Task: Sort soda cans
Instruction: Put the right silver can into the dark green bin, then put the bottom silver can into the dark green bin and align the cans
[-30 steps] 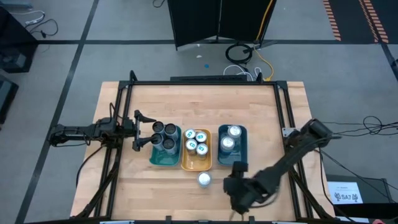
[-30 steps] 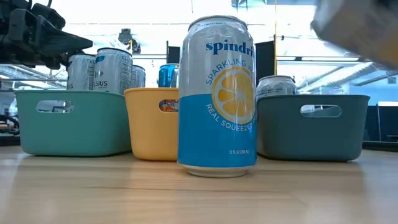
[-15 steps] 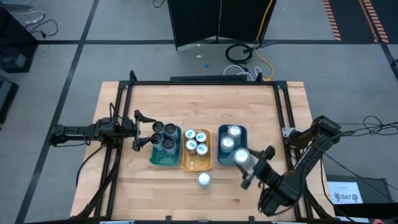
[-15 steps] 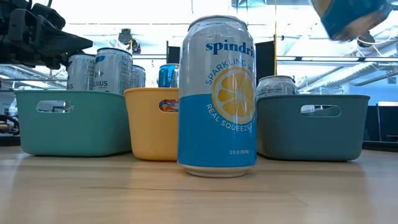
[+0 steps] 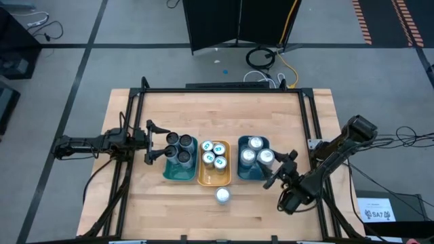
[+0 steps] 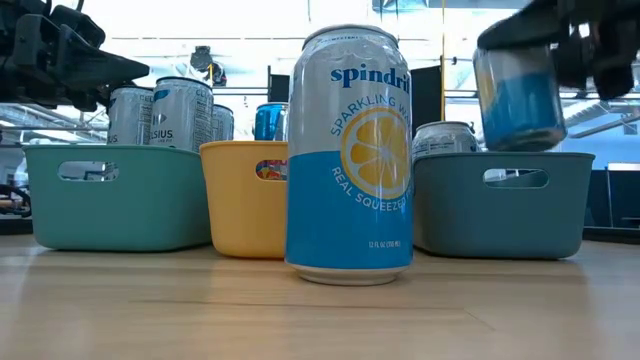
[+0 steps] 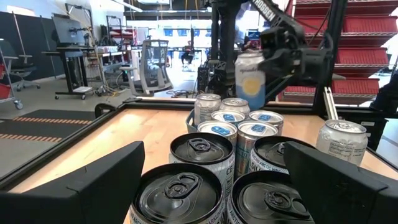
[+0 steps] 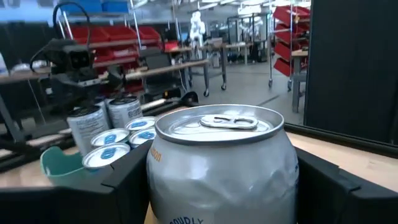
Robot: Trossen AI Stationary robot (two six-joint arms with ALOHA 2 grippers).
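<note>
While the right gripper [image 5: 277,169] is clamped on a silver-topped soda can [image 5: 265,157], that can hangs upright in the air above the front part of the blue tray [image 5: 253,177]; in the low view the held can [image 6: 518,96] is clear of the tray's rim [image 6: 500,158], and the right wrist view shows its top [image 8: 219,124] filling the space between the 2 fingers. The left gripper [image 5: 154,144] sits beside the outer wall of the teal tray [image 5: 178,175], fingers spread wide and grasping nothing; the left wrist view shows them spread on either side of the dark-topped cans [image 7: 180,190]. Count: 4 dark-topped cans [image 5: 178,146] stand in the teal tray; 4 cans with blue-green top marks [image 5: 213,154] stand in the orange tray [image 5: 212,180]; 2 silver-topped cans [image 5: 251,149] stand in the blue tray, apart from the held one. 1 further silver-topped can [image 5: 222,196] stands alone on the wooden table [image 5: 169,108], just in front of the orange tray; in the low view this lemon-printed can [image 6: 349,155] blocks part of the orange and blue trays behind it. The 3 trays stand side by side, touching or nearly so. A black frame [image 5: 224,90] borders the tabletop.
</note>
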